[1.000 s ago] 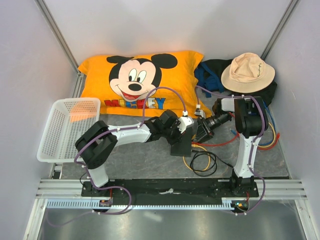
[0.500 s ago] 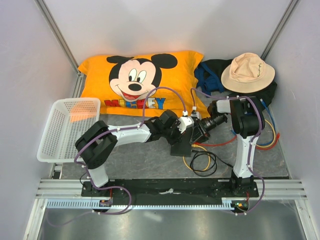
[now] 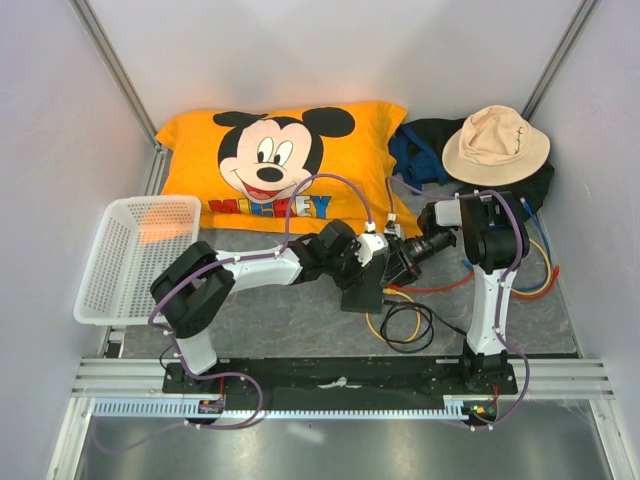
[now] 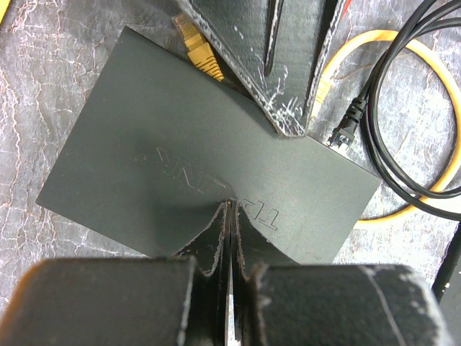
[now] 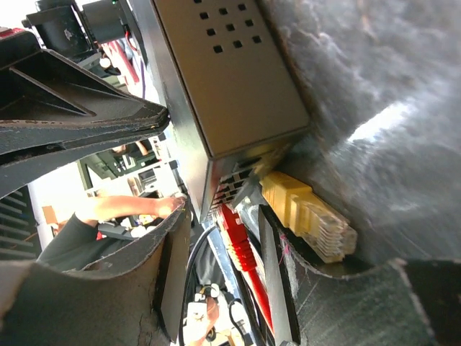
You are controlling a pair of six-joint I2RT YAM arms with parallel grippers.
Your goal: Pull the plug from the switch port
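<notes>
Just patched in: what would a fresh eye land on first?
The bright orange Mickey Mouse pillow along the back of the table, with a tan hat at back right. At centre lies the black switch, a yellow plug loose beside it and a red plug in its port, the right end effector straddling the red one.

A grey marbled surface (image 3: 290, 320) is enclosed by plain white walls (image 3: 330, 50), which are joined by metal corner posts (image 3: 110, 60). An orange cartoon-mouse pillow (image 3: 280, 165) is laid at the back. A white mesh basket (image 3: 95, 270) is set left of the pillow. Right of the pillow, a beige hat (image 3: 495, 145) is rested on dark clothing (image 3: 415, 150). Everything is lit evenly and softly.
</notes>
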